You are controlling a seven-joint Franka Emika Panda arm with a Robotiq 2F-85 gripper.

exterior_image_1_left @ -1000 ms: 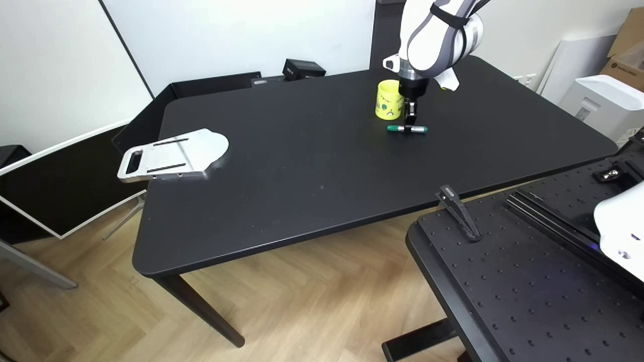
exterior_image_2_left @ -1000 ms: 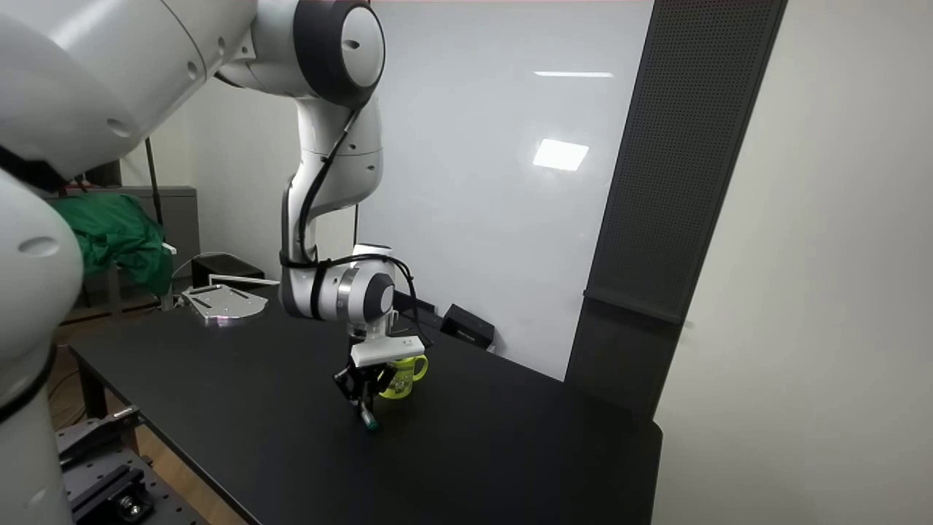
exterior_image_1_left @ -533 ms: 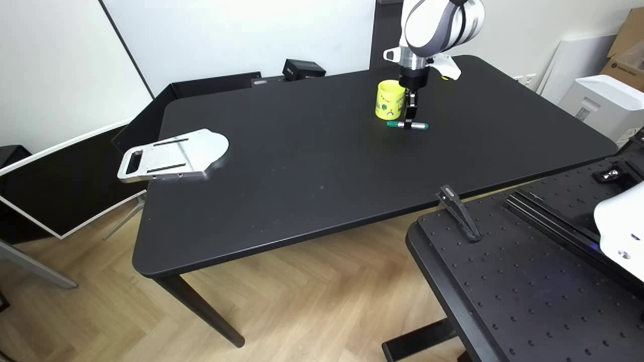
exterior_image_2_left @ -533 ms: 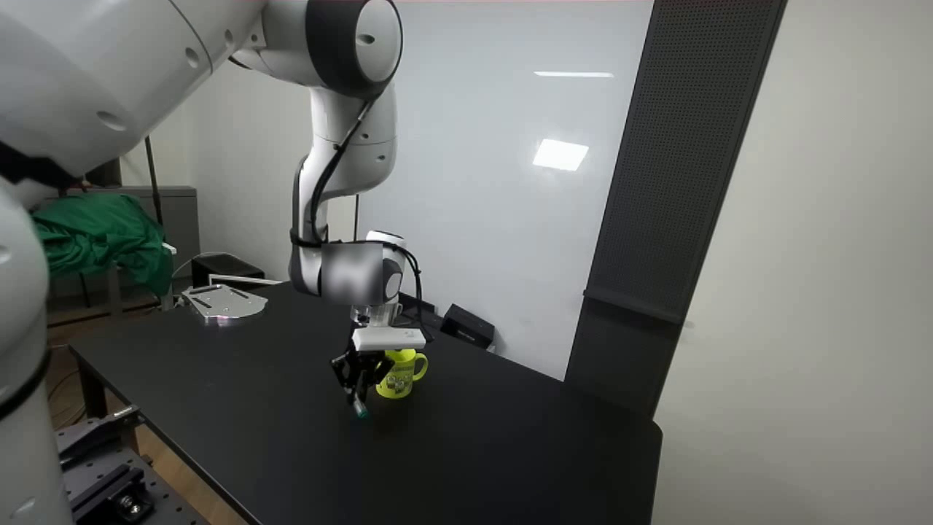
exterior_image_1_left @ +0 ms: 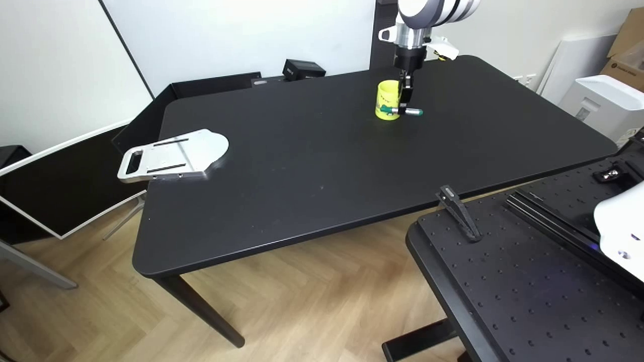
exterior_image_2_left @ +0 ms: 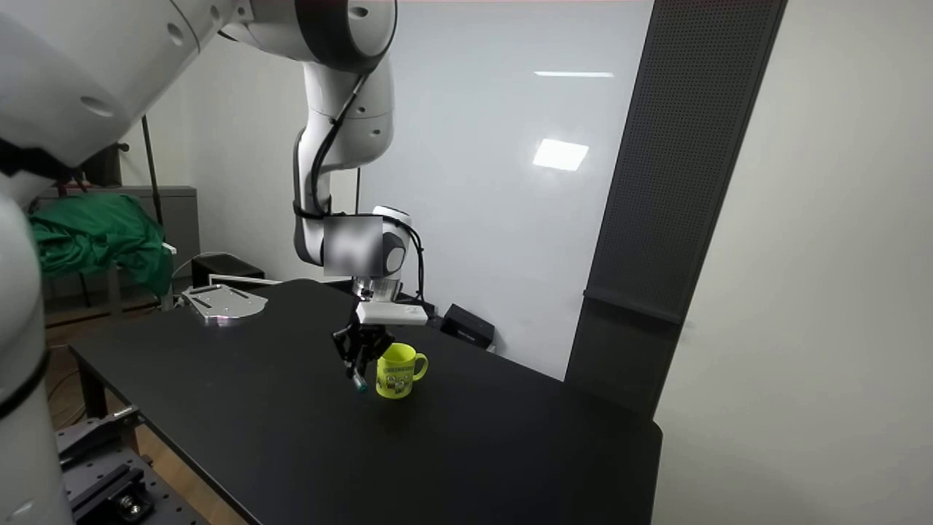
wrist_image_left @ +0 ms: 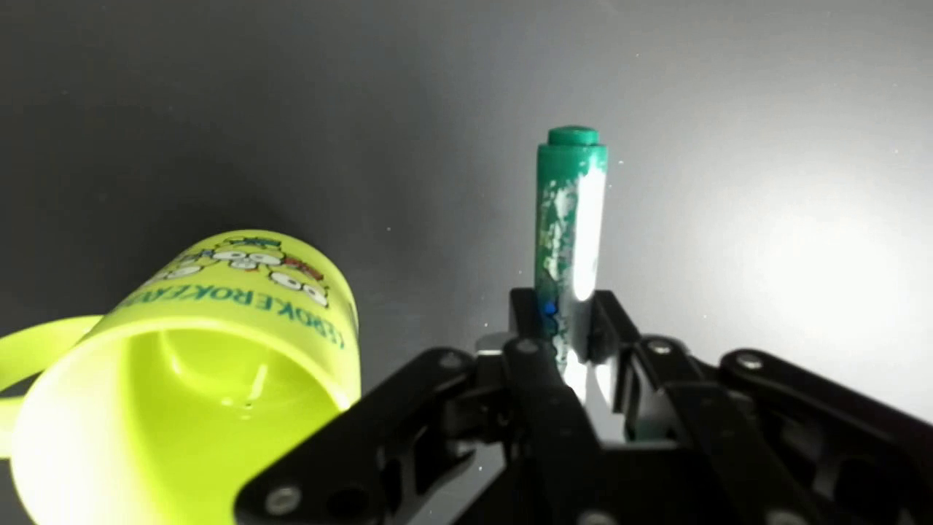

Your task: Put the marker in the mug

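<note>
Fingers [wrist_image_left: 611, 321] are nearly together, with only the marker [wrist_image_left: 572, 219] between them, gripped on both flanks. In the wrist view one end of it points to twelve o'clock, and the mug [wrist_image_left: 211, 394] is at eight o'clock from the fingers, upright, its mouth facing the camera and its handle [wrist_image_left: 44, 346] at nine; a strip of table [wrist_image_left: 437, 146] shows between the two, so they look apart. Over the last second the marker has risen: both exterior views had it low against the table, and now it hangs higher, nearly level, its green end [exterior_image_1_left: 386, 109] overlapping the mug's wall toward six o'clock in an exterior view. That suggests the grasp has taken and the lift is under way, with the placing not yet begun. The marker seems lower than the rim, so the next move likely calls for more height before a swing to the mug; going sideways now could knock it over. Being longer than the mouth is wide, the marker would likely bridge the rim if dropped level, so one end should be tipped down first. Farther out, in an exterior view, a box [exterior_image_1_left: 303, 69] lies at ten o'clock from the mug, beyond the table, and a plate [exterior_image_1_left: 186, 151] well away from it, between eight and nine o'clock, by the table's edge.
</note>
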